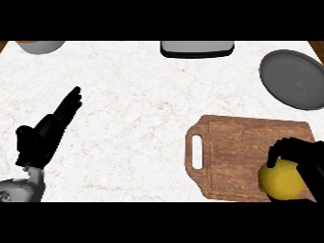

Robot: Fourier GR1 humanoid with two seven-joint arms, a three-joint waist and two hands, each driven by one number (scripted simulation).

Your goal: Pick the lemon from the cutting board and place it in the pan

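our right hand (306,156) is curled round the round yellow lemon (281,179), low over the brown wooden cutting board (245,142). we judge the grasp step underway; next we lift and carry it up ahead to the round grey metal pan (296,78). our left hand (49,130) rests open.

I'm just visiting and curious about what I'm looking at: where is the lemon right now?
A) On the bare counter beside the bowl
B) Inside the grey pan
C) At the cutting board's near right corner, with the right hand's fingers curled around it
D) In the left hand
C: the lemon sits at the near right corner of the cutting board, with the right hand curled around it; the pan holds nothing.
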